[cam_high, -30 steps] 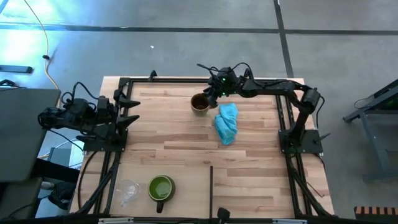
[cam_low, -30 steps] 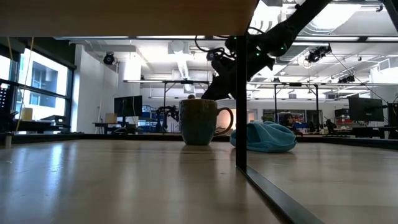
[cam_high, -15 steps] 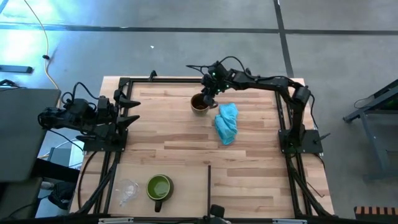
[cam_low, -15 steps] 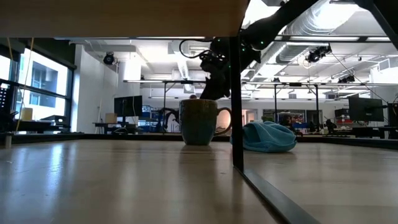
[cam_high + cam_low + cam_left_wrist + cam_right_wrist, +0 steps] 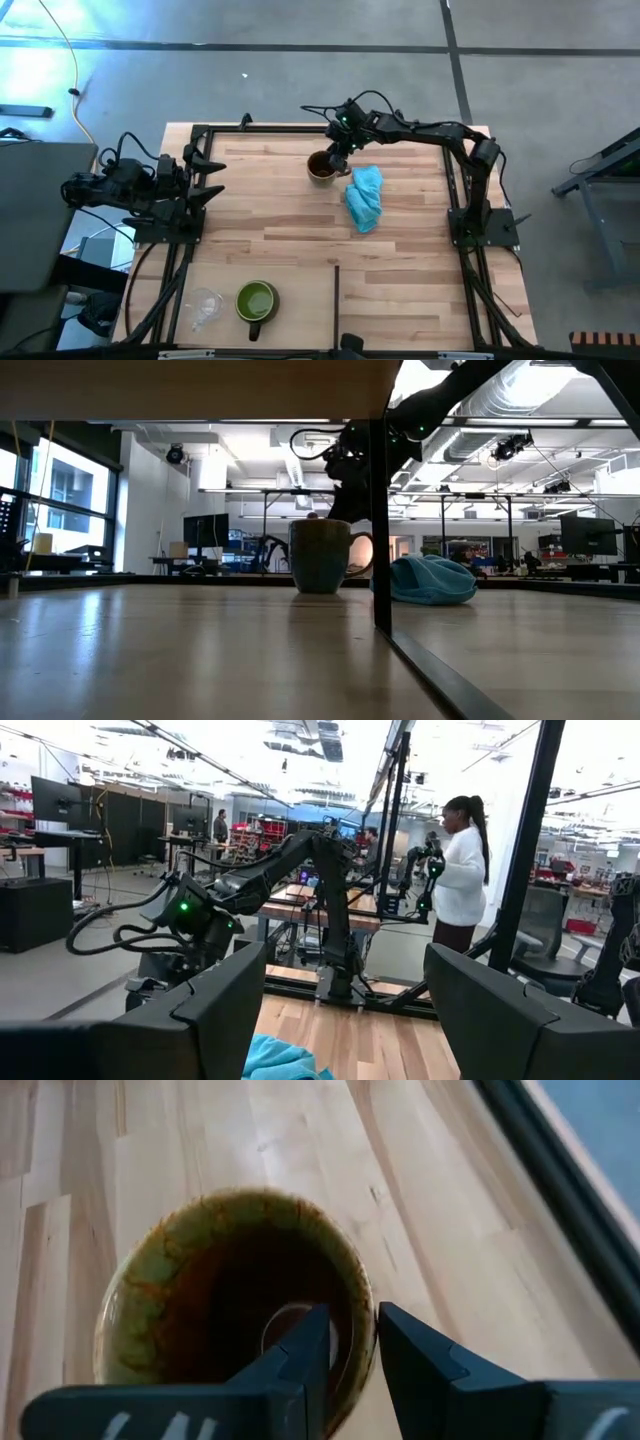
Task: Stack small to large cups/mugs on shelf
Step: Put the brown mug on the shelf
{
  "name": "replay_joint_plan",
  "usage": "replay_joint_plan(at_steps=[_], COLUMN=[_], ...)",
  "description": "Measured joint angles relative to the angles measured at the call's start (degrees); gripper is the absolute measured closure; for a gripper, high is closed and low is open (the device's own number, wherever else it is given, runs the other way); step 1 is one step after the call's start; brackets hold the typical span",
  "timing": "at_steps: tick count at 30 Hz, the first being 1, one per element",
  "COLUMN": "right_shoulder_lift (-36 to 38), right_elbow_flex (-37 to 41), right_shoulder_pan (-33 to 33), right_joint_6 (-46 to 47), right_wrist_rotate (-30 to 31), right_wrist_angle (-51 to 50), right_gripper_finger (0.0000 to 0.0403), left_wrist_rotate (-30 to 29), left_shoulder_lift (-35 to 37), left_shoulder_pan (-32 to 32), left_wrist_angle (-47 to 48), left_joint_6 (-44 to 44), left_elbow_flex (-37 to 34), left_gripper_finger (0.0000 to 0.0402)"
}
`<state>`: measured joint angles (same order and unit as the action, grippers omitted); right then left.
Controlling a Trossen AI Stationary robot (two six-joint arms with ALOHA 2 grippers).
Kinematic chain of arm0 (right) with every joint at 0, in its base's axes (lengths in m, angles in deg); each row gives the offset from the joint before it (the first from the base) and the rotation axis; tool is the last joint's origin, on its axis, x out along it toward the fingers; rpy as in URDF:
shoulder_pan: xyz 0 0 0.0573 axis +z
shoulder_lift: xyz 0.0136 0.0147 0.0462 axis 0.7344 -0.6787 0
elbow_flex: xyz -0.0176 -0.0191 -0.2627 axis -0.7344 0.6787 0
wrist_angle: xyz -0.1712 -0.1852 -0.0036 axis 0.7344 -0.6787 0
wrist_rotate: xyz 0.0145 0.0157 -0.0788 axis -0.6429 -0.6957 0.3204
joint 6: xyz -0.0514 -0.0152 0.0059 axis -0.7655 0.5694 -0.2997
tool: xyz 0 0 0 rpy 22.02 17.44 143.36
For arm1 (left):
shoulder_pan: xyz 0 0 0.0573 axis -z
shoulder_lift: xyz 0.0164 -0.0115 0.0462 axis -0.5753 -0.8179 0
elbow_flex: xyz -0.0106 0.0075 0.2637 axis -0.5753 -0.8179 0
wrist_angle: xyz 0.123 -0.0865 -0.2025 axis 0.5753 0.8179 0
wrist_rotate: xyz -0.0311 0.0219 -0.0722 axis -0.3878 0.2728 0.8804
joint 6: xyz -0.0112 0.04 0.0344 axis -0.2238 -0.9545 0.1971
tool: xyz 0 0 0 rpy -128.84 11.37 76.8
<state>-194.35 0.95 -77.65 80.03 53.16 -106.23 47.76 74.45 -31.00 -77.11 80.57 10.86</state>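
With the right gripper [image 5: 350,1355] pinching the rim of the brown mug [image 5: 320,167] near the table's [image 5: 300,230] far edge, a thin grip risks tipping; the left gripper [image 5: 205,180] waits open.

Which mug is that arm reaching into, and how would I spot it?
Look at the far edge of the wooden table, beside the crumpled blue cloth. The brown mug stands there with the right tool over its rim. Unlike the green mug by the near edge, it is dark inside.
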Motion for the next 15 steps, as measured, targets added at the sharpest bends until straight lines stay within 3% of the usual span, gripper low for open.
replay_joint_plan(at_steps=[10, 15], right_shoulder_lift=[0.02, 0.02], right_elbow_flex=[0.00, 0.00], right_shoulder_pan=[0.02, 0.02], right_joint_6=[2.88, 4.39], right_wrist_rotate=[-0.57, -0.51], right_wrist_angle=[-3.03, -3.11], right_gripper_finger=[0.0324, 0.0353], left_wrist_rotate=[0.00, 0.00], left_shoulder_lift=[0.00, 0.00], left_shoulder_pan=[0.00, 0.00], left_wrist_angle=[-0.04, -0.07], left_joint_6=[0.00, 0.17], left_elbow_flex=[0.00, 0.00], left_gripper_finger=[0.0140, 0.0140])
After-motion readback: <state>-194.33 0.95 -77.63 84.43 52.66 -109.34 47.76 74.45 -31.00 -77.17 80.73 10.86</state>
